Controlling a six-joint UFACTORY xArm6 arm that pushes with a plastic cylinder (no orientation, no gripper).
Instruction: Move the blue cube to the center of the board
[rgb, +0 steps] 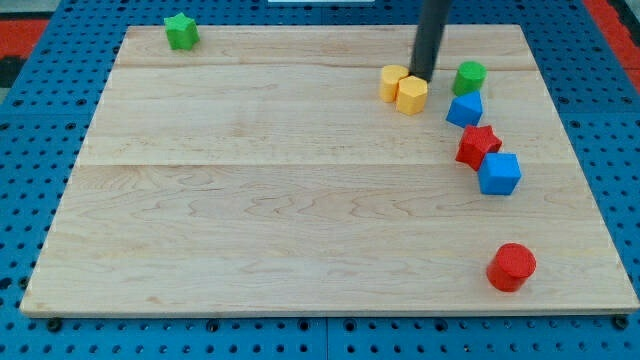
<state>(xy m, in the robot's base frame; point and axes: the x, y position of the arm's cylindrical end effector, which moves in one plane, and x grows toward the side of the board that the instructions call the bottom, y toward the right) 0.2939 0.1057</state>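
Note:
The blue cube (499, 173) sits on the wooden board (300, 200) at the view's right, touching a red star block (478, 146) above-left of it. A second blue block (464, 109), an angled shape, lies above the star. My tip (423, 77) comes down from the view's top and rests just behind a yellow hexagonal block (411, 95), well up and left of the blue cube. The rod hides a little of the board behind it.
A second yellow block (392, 82) touches the hexagonal one on its left. A green cylinder (468, 77) stands right of my tip. A green star block (181, 31) is at the top left. A red cylinder (511, 267) is at the bottom right.

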